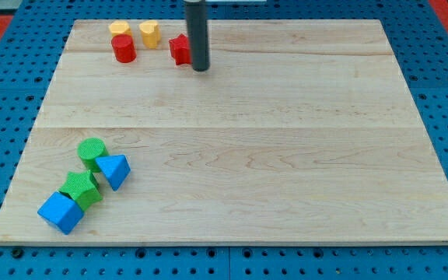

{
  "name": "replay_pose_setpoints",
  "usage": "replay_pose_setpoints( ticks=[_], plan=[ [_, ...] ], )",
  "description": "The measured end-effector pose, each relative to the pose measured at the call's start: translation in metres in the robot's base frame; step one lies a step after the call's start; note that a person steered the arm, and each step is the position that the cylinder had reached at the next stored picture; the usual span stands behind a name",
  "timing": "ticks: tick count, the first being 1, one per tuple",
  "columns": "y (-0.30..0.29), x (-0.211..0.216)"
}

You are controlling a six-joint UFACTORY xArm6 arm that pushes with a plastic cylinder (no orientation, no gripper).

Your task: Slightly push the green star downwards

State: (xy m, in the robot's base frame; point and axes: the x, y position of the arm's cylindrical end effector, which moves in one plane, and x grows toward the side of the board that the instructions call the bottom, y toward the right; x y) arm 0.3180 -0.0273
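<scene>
The green star lies near the board's lower left, between a green cylinder above it, a blue triangular block to its right and a blue cube at its lower left. My tip is at the view's top, far from the star, just right of a red block.
A red cylinder, a yellow block and a yellow heart-like block sit near the board's top edge, left of my tip. The wooden board lies on a blue pegboard.
</scene>
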Motion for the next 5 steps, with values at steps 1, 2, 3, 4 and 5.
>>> replay_pose_setpoints(
  ticks=[1, 2, 3, 4, 5],
  plan=[
    [-0.013, 0.082],
    [-0.093, 0.121],
    [-0.176, 0.139],
    [-0.208, 0.195],
    [-0.167, 0.212]
  ],
)
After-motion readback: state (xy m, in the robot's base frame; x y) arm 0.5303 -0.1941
